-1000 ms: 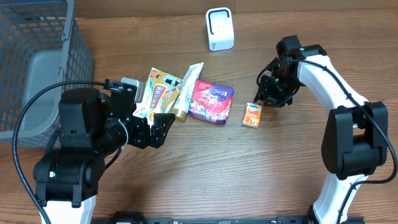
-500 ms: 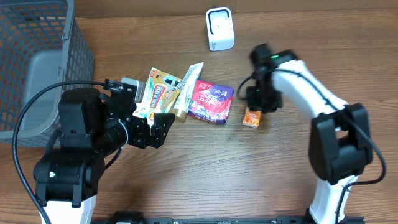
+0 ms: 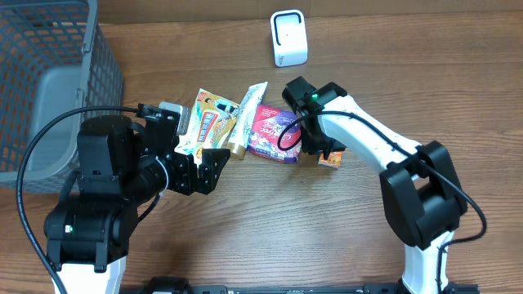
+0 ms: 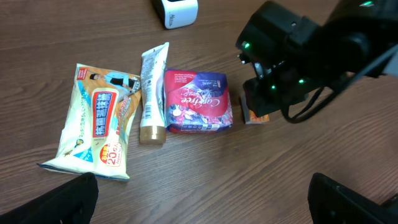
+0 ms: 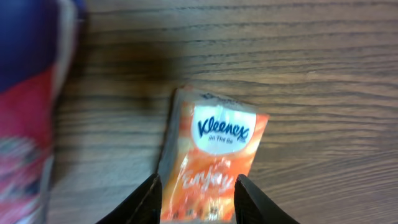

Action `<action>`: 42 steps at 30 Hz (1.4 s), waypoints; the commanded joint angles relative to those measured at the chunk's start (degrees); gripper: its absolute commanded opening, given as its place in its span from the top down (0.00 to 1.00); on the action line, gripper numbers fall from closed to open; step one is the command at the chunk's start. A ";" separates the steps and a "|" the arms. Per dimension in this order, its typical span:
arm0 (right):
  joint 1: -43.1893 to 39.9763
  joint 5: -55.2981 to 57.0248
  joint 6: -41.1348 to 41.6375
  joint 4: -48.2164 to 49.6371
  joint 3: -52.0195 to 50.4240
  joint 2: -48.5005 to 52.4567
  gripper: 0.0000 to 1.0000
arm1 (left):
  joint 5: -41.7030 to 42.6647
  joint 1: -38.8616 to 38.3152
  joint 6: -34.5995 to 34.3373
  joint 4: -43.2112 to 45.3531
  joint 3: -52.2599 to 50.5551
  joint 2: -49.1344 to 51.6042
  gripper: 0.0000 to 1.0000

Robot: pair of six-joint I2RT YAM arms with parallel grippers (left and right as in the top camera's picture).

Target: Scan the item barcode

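Note:
A small orange Kleenex tissue pack [image 5: 221, 155] lies flat on the wooden table [image 3: 368, 237], right of the other items. My right gripper [image 5: 196, 199] hangs right over it, open, with one finger on each long side of the pack and hardly any gap. From overhead the right gripper [image 3: 315, 147] covers the back part of the tissue pack [image 3: 333, 159]. The left wrist view shows the tissue pack [image 4: 258, 117] peeking out under the right arm. The white scanner [image 3: 288, 37] stands at the back. My left gripper [image 4: 205, 208] is wide open over bare wood.
A red-purple Carefree pack [image 3: 274, 131], a white tube [image 3: 245, 118] and a pale wipes pouch [image 3: 208, 122] lie in a row left of the tissue pack. A grey wire basket [image 3: 49, 90] fills the far left.
My right arm swung left from beside the tissue pack and now sits over it with the fingers astride it. The jaws opened slightly. The left arm has not moved.

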 commanded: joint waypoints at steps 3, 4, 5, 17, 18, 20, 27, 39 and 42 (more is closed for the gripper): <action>-0.26 2.27 2.49 0.52 0.04 3.10 0.62 | -0.35 0.42 1.29 0.09 1.07 0.07 0.00; -0.26 2.29 2.49 0.52 0.04 3.13 0.66 | -0.35 0.42 1.29 0.11 1.07 0.07 0.00; -0.26 2.29 2.49 0.52 0.04 3.26 0.67 | -0.35 0.42 1.29 0.09 1.07 0.07 0.00; -0.50 0.26 2.64 0.68 0.24 3.19 0.96 | -0.35 0.42 1.29 0.11 1.07 0.07 0.00; -0.61 -1.01 2.62 0.33 0.63 3.19 0.96 | -0.35 0.42 1.29 0.09 1.07 0.07 0.00; -1.09 -3.87 2.56 -1.05 2.29 3.19 0.96 | -0.35 0.42 1.29 0.09 1.07 0.07 0.00; -6.23 -21.92 -5.40 -4.87 10.80 1.68 0.96 | -0.35 0.42 1.29 0.11 1.07 0.07 0.00; -22.14 -58.51 -20.44 0.15 3.02 1.53 0.96 | -0.35 0.42 1.31 0.09 1.07 0.07 0.00; -25.90 -62.97 -20.44 4.00 -2.14 1.53 0.96 | -0.35 0.42 1.29 0.09 1.07 0.07 0.00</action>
